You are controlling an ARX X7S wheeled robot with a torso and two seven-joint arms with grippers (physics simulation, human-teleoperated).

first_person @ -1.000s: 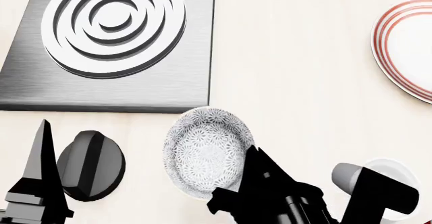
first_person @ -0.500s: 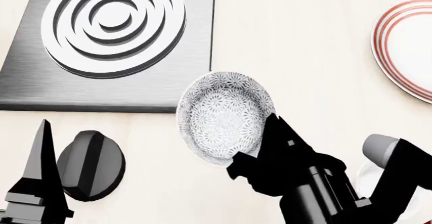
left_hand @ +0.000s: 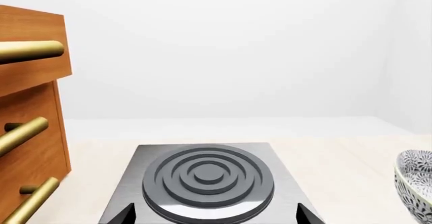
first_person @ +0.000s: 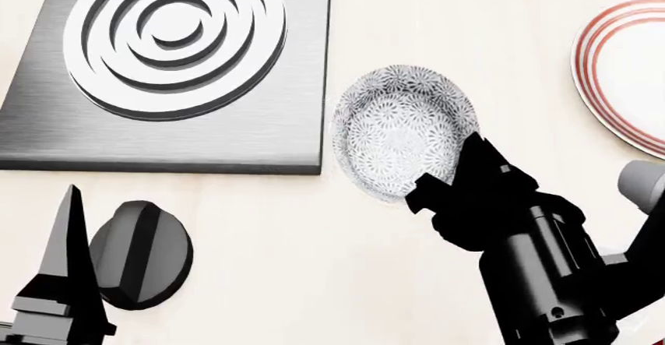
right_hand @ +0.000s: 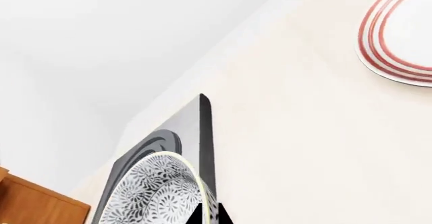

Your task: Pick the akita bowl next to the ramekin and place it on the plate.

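**Bowl held over the counter, beside the stove**

The right gripper [first_person: 441,193] pinches the near rim of the bowl [first_person: 403,133], its fingers closed on the edge, so the bowl sits just ahead of the fingertips and tilts with its patterned inside toward the head camera. The bowl's left edge lies just beside the right edge of the stove [first_person: 167,68], close but apart. The plate [first_person: 624,72] is to the right and a little farther back, cut by the frame, with bare pale counter [first_person: 519,41] between it and the bowl. The left gripper [first_person: 62,283] is low at the near left beside a dark knob [first_person: 140,254]; whether its fingers are open I cannot tell.
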